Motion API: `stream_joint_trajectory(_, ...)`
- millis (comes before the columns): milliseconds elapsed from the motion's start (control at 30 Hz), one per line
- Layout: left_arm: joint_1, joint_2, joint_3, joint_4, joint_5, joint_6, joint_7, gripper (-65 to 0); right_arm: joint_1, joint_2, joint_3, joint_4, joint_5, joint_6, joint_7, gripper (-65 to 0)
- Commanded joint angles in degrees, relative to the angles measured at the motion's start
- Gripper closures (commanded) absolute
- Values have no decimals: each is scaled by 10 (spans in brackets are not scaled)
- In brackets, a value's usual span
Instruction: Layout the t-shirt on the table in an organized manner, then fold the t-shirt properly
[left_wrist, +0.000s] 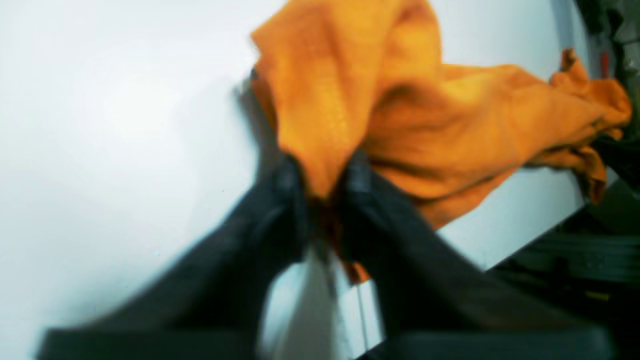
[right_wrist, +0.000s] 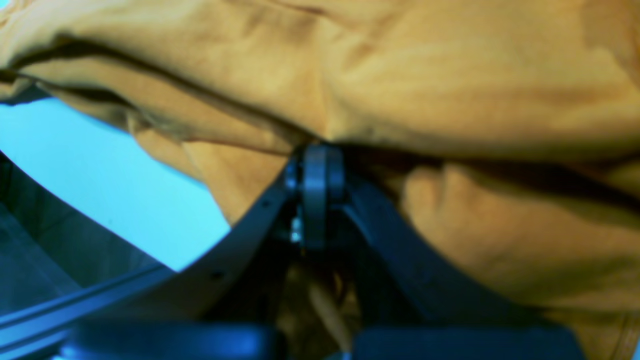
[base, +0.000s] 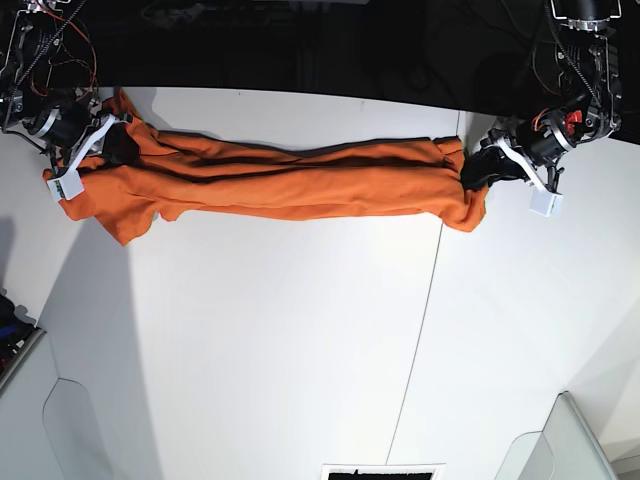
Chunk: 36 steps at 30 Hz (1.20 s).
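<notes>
The plain orange soft-fabric t-shirt (base: 290, 185) was stretched into a long, narrow, wrinkled band across the upper part of the base view, running from the upper left of the frame to right of centre. It lay over the large flat matte white table (base: 300, 340), whose thin dark seam line ran down the right-hand half of that frame.

At the band's right end in the base view, the black left gripper (base: 478, 170) met the cloth. In the left wrist view its two dark fingers (left_wrist: 280, 200) were pinched together low in the middle of the frame, with a bunched fold of orange fabric (left_wrist: 345, 115) caught between them and rising toward the top centre; the rest of the cloth trailed off to the right edge.

At the band's left end in the base view, the black right gripper (base: 115, 148) sat against the fabric. In the right wrist view its jaws were drawn tight together at the centre of the frame (right_wrist: 317, 160), clamped on a crease of the shirt (right_wrist: 425, 90), which filled the upper and right parts of that picture.
</notes>
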Motion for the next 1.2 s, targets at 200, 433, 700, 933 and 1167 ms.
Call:
stream_joint_trajectory(200, -13, -43, -2, 36, 34, -2, -14, 0, 2, 8, 3, 6, -11, -1, -4, 0)
stream_joint_trajectory(433, -12, -100, -2, 209, 15, -2, 14, 0, 2, 8, 3, 6, -11, -1, -4, 0)
stream_joint_trajectory(700, -2, -69, 51, 342, -13, -2, 33, 0, 2, 8, 3, 5, -19, -1, -4, 0)
stream_joint_trajectory(933, -25, 6, 199, 365, 91, 14, -3, 0, 2, 8, 3, -4, -21, -1, -4, 0)
stream_joint_trajectory(1167, -79, 118, 287, 294, 214, 47, -41, 0, 2, 8, 3, -6, -21, -1, -4, 0)
